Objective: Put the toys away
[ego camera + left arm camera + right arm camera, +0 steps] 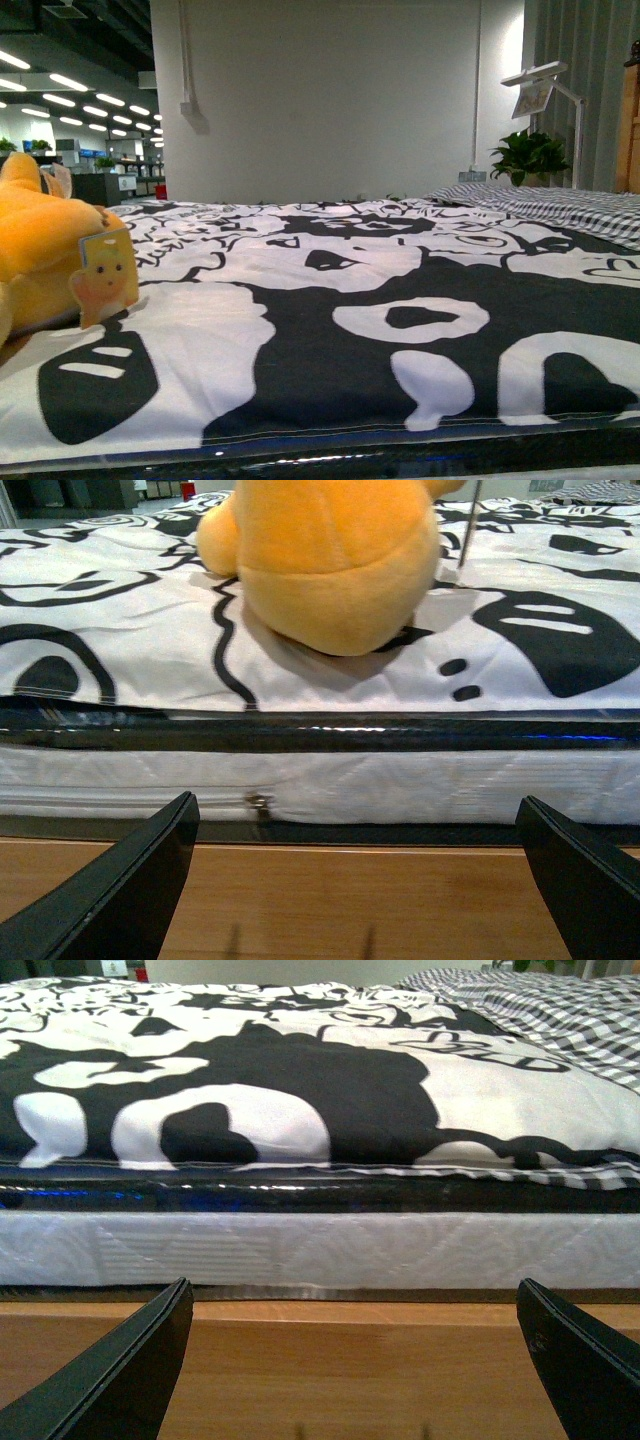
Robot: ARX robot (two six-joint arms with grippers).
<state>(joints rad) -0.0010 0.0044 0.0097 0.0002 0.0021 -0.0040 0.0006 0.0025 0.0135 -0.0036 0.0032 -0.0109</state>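
An orange-yellow plush toy [35, 240] lies at the far left of the bed on the black-and-white cartoon-print cover, with a paper tag [105, 275] hanging from it. In the left wrist view the plush toy [335, 560] sits near the bed's edge, straight ahead of and above my left gripper [370, 880], which is open and empty, low over the wooden bed frame. My right gripper [370, 1360] is open too, empty, facing the mattress side further right. Neither arm shows in the front view.
The cartoon-print cover [380, 300] spreads over the mattress [320, 1250]. A checked grey blanket [580, 210] lies at the back right. A potted plant [528, 155] and a white lamp [545, 85] stand beyond it. The wooden bed frame [340, 900] runs below both grippers.
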